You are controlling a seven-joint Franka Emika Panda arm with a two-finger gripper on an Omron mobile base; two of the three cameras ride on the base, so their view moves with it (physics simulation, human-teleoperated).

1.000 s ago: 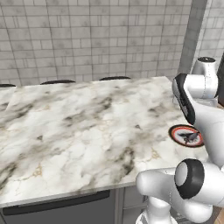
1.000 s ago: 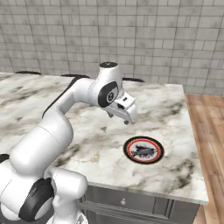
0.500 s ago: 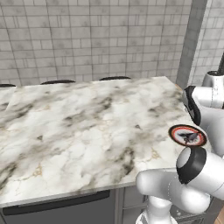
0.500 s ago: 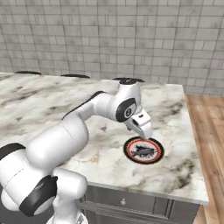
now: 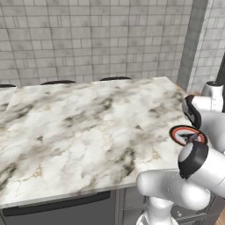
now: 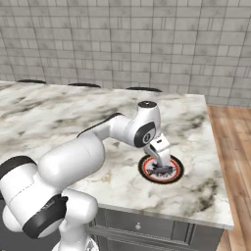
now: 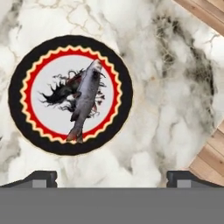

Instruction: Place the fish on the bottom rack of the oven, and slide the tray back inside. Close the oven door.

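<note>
A: Left base view, left to right: what is shown?

B: A white marble counter (image 5: 83, 132) below a grey tiled wall (image 5: 88, 39). At the counter's right edge lies a round plate (image 5: 181, 134) with a black rim and a red ring, partly hidden by the white arm.

A: And the right base view?

B: The arm reaches across the counter from the lower left. The gripper (image 6: 162, 169) hangs directly over the plate (image 6: 172, 175), near the counter's front right corner. Wooden floor (image 6: 238, 147) lies to the right.

A: Where is the fish?

B: In the hand view, the grey fish (image 7: 85, 99) lies diagonally on the plate's white centre, head toward the upper right, tail toward the lower left, over a dark painted motif. The plate (image 7: 26, 65) sits left of centre in that view.

A: How do the jaws stand?

B: Spread wide; the two dark fingertips (image 7: 38, 178) appear far apart at the bottom corners, with nothing between them. The fish is not touched.
</note>
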